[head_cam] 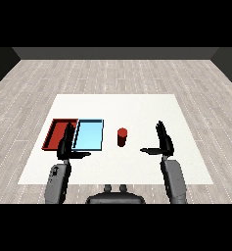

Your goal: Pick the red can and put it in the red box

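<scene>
The red can stands upright on the white table, just right of the blue tray and not touching it. The red tray lies beside the blue one, on its left. The right hand hovers to the can's right, well apart from it, fingers straight and thumb spread toward the can. The left hand hangs over the seam between the trays, fingers straight, thumb out, holding nothing.
</scene>
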### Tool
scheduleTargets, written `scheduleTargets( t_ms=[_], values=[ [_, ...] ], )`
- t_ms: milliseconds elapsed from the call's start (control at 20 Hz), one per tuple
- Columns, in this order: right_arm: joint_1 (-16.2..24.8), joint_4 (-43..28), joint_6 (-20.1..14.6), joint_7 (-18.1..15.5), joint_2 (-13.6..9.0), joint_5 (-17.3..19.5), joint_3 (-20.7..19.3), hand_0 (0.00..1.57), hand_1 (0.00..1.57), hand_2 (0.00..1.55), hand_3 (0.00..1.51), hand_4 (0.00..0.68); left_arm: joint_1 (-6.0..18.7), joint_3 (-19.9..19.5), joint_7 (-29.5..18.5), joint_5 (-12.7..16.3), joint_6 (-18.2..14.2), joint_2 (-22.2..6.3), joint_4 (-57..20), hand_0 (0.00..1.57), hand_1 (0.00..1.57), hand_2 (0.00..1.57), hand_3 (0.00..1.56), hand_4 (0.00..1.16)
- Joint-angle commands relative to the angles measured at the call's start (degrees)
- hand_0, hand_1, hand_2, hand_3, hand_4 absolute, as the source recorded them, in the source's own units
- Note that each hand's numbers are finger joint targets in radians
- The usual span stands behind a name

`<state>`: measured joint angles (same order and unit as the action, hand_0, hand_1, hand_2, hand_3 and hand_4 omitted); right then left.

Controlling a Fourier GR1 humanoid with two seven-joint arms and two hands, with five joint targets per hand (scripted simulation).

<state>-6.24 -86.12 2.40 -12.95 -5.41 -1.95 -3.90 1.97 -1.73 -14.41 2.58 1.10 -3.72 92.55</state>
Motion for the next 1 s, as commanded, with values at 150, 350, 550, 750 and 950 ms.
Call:
scheduleTargets(
  t_ms=[150, 350, 550, 750, 950],
  values=[
    [-3.2, 9.6, 1.9, -11.0, 1.5, -1.2, -1.5, 0.00, 0.00, 0.00, 0.00, 0.000, -1.8, 0.8, -11.3, -1.4, -0.3, 2.6, -2.6, 0.00, 0.00, 0.00, 0.00, 0.00],
    [-3.4, 7.0, 2.1, -8.3, 0.5, -2.2, -2.1, 0.00, 0.00, 0.00, 0.00, 0.000, -2.6, -0.4, -7.3, 0.6, 0.8, 1.2, 2.6, 0.00, 0.00, 0.00, 0.00, 0.00],
    [-3.3, 4.1, 1.5, -4.6, 1.1, -1.9, -0.6, 0.00, 0.00, 0.00, 0.00, 0.000, 4.6, -2.8, -7.3, 1.9, 1.4, 0.1, -4.4, 0.00, 0.00, 0.00, 0.00, 0.00],
    [-4.5, 9.9, 1.2, -8.6, 1.3, -0.3, -0.6, 0.00, 0.00, 0.00, 0.00, 0.000, 0.5, 0.7, -8.5, -0.2, -0.2, 3.0, -2.4, 0.00, 0.00, 0.00, 0.00, 0.00],
    [-6.9, 9.7, 2.0, -4.0, 3.0, -3.5, -0.2, 0.00, 0.00, 0.00, 0.00, 0.000, -1.8, -1.1, -5.9, 3.0, 2.4, 1.0, 2.8, 0.00, 0.00, 0.00, 0.00, 0.00]
  ],
)
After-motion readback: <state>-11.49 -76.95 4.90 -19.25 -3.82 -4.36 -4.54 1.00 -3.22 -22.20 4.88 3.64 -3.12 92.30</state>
